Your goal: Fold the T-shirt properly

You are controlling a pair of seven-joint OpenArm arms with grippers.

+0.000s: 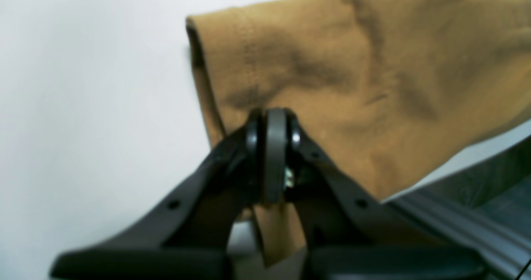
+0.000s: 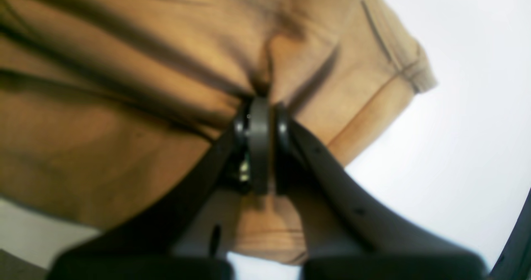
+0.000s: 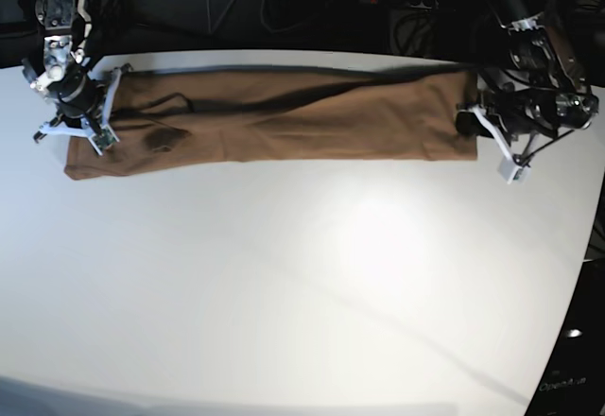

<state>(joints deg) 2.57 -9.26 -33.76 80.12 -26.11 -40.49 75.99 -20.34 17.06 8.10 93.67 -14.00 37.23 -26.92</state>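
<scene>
Black left gripper (image 1: pixel 271 147) and right gripper (image 2: pixel 259 141) each pinch soft tan T-shirt (image 3: pixel 284 118), a long creased band.

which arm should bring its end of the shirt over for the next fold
Probably either: both grip ends of the T-shirt stretched across the table. Slight edge to the left gripper, pinching close to a neat corner; the right gripper holds bunched cloth.

Both wrist views blur the T-shirt (image 1: pixel 373 85) — its far folds (cropped) run off-frame.
</scene>
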